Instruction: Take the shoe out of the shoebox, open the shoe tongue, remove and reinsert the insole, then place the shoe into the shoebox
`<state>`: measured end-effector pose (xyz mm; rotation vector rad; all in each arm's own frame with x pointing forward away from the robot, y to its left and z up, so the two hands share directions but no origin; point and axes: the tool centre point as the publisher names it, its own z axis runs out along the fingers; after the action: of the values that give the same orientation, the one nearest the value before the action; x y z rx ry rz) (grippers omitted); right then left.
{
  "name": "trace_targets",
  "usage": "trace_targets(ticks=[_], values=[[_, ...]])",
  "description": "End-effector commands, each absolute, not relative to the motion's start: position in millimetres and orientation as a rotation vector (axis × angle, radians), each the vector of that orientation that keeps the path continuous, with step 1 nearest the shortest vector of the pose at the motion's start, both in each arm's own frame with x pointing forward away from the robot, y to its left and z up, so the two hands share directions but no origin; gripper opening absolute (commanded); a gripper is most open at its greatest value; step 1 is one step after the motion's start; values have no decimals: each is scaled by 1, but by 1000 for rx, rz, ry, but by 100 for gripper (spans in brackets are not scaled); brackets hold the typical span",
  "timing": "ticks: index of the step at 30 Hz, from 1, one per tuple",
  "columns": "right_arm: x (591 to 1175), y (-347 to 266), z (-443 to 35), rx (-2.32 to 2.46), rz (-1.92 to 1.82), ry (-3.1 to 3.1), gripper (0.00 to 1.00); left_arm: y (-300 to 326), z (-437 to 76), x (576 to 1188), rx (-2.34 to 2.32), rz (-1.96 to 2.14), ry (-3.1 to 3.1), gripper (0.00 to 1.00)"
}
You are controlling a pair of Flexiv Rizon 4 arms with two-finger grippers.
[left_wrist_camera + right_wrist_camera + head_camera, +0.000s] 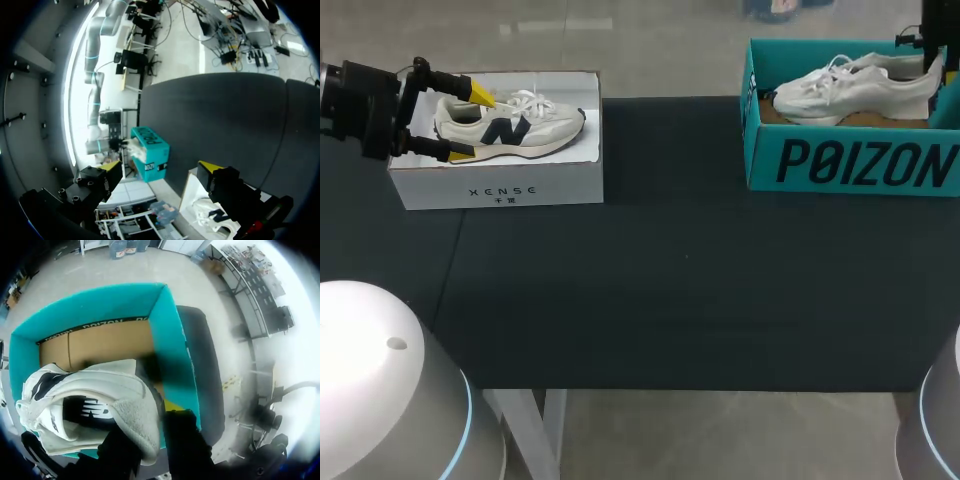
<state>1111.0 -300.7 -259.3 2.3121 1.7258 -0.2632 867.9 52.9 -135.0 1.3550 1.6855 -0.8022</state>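
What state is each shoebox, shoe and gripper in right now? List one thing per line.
white shoebox: open, no lid
cream shoe: on its side inside it, laced
teal shoebox: open, no lid
white shoe: being lowered into it, laced
left gripper: open, empty, above the white shoebox
right gripper: holding the white shoe's heel

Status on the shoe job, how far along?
Nearly finished. Under way: the white shoe is being lowered into the teal box. In hand: left gripper is open, empty, above the white box; right gripper holds the heel of the white shoe. To do: set the white shoe down in the teal box, let go.
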Motion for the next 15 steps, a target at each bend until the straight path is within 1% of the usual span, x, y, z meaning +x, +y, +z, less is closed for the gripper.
trace_targets(ticks=[1, 9, 15], values=[[1110, -303, -279, 2324, -288, 1726, 0, 52, -135, 868, 1357, -800, 1688, 100], [1103, -312, -321, 2313, -322, 1746, 0, 52, -135, 868, 1357, -800, 1688, 100], [1104, -317, -336, 2317, -325, 1756, 0, 52, -135, 868, 1357, -800, 1688, 100]])
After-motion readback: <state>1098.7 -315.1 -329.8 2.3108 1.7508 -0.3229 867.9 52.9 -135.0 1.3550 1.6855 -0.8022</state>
